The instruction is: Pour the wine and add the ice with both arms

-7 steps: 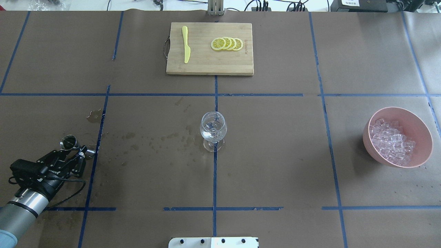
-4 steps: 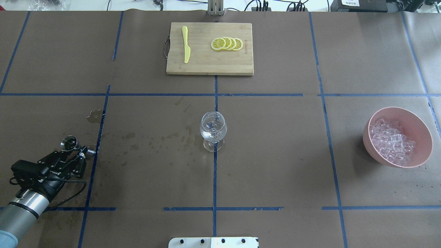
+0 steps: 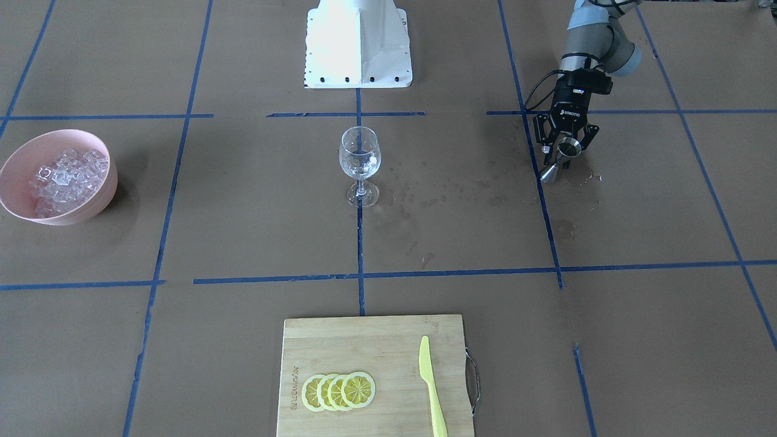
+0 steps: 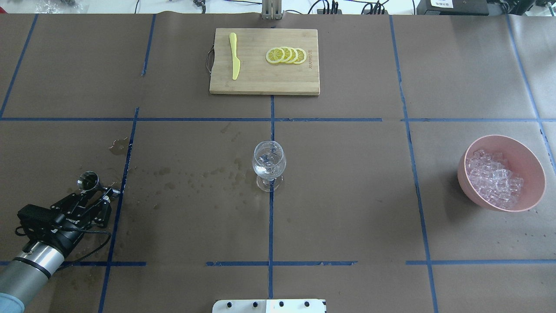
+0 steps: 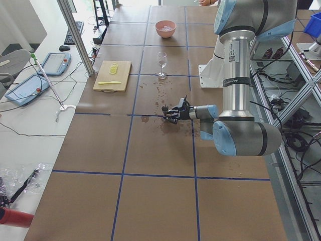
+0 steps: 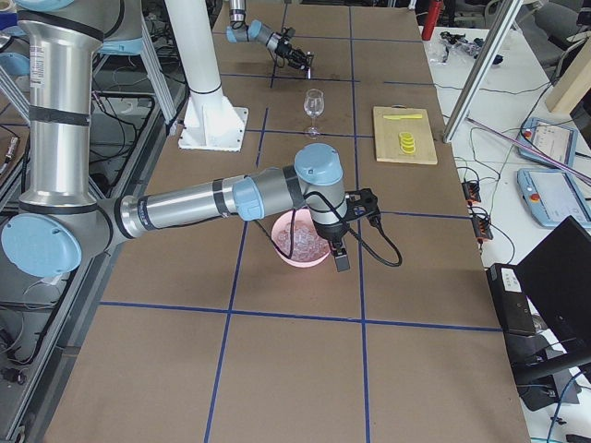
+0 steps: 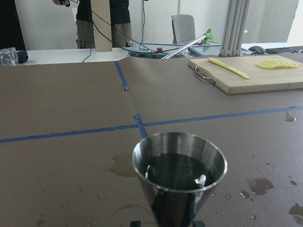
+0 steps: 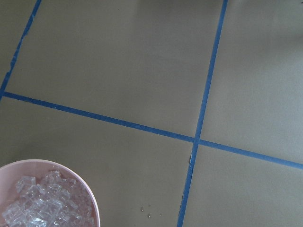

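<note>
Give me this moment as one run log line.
left claw: gripping jigger | right claw: beside bowl of ice, grip unclear | glass: upright, centre

One glass [image 4: 269, 163], one bowl [image 4: 535, 165] of ice [image 4: 493, 178], one jigger [image 4: 87, 179], one cutting board [image 4: 260, 80], one knife [image 4: 235, 56], four lemon slices [image 4: 286, 55], two robot arms [image 6: 185, 208].
</note>
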`<act>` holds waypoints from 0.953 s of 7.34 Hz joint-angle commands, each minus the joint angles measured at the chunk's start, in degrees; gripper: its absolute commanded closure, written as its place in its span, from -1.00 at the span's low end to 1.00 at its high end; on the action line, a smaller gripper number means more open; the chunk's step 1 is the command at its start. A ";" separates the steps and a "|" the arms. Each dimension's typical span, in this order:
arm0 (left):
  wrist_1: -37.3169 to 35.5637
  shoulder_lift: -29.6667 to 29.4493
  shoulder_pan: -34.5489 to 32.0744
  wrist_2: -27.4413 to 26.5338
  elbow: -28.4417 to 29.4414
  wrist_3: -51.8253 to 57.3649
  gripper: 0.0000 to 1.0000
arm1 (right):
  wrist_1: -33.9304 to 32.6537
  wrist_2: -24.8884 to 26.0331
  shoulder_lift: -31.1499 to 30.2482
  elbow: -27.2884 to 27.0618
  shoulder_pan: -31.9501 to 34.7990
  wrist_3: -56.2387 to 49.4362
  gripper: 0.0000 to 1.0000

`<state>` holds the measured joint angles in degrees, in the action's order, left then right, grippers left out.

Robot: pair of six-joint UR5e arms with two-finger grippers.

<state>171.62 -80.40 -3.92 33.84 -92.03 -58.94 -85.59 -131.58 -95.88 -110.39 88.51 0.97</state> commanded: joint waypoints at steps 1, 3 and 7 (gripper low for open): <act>0.03 -0.02 0.05 0.00 -0.08 -0.04 0.05 | 0.08 0.01 -0.01 0.00 0.00 0.00 -1.00; -0.06 -0.11 0.05 0.00 -0.17 0.14 0.04 | 0.08 0.01 -0.01 0.00 0.00 0.00 -1.00; 0.03 -0.11 0.05 0.09 -0.25 0.67 0.04 | 0.08 -0.08 0.07 0.00 0.00 0.00 -1.00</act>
<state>171.65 -80.51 -3.89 33.86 -92.25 -58.35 -85.52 -131.61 -95.88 -110.39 88.51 0.97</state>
